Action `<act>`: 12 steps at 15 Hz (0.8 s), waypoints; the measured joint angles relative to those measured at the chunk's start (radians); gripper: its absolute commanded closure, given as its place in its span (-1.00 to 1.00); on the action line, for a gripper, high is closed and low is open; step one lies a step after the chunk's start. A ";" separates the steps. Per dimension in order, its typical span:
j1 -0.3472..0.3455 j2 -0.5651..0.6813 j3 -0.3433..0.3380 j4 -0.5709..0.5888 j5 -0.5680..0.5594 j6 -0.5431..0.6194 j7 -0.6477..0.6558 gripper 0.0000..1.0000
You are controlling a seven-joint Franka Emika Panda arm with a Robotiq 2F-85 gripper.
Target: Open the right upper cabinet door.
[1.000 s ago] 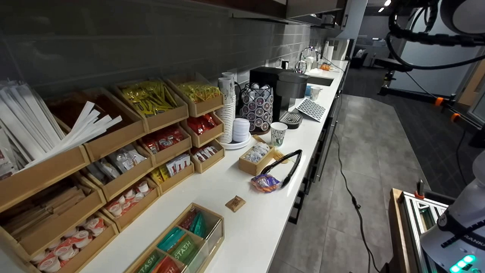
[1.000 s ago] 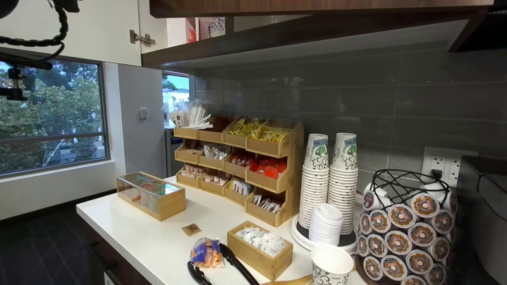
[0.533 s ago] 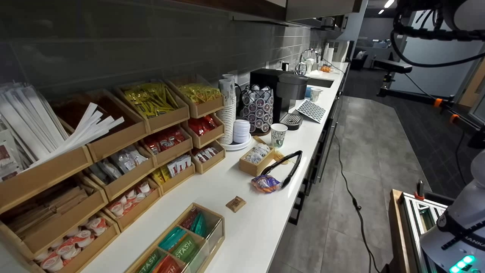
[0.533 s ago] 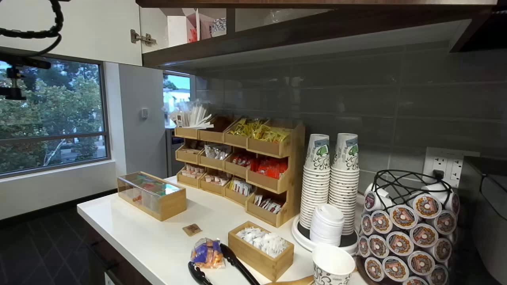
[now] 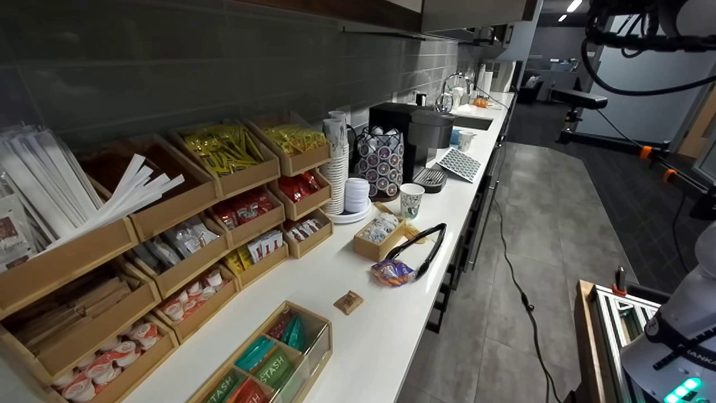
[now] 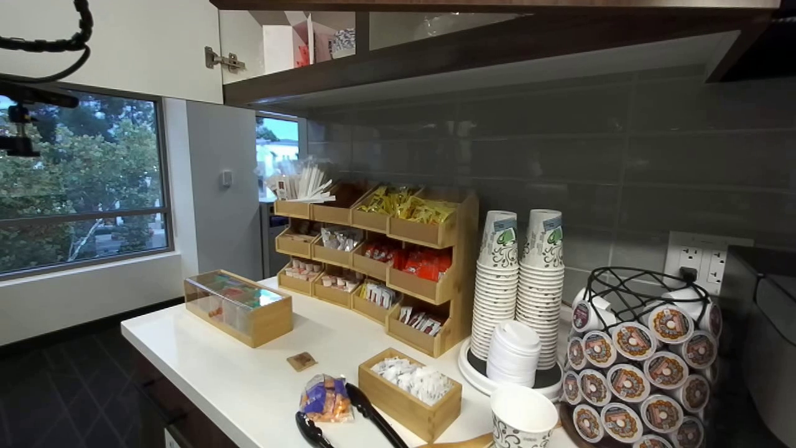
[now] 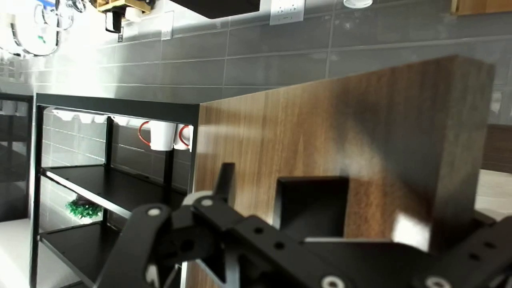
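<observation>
Counter was plain white. Over it, cabinet door showed streaked brown wood grain; mugs were white and red. Behind it, wall tiles were grey with paler grout lines. On it, tiered rack was tan; condiment packets were yellow and red; stacked cups bore green motifs and dark swirls on white; coffee pods had orange-brown rings; snack bag was purple and orange; tongs were black; tea packets were green, teal and red.

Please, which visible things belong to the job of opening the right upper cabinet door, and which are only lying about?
For the job:
door, partly open
cabinet
fingers

Only lying or standing about:
tongs
bag
packet
cups
coffee maker
</observation>
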 measured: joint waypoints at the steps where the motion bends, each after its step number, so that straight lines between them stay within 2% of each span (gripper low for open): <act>1: 0.015 0.003 -0.012 0.002 0.006 -0.011 -0.007 -1.00; 4: 0.057 0.018 -0.046 0.019 0.028 -0.045 -0.018 -1.00; 12: 0.052 0.015 -0.069 0.096 0.044 -0.170 -0.017 -1.00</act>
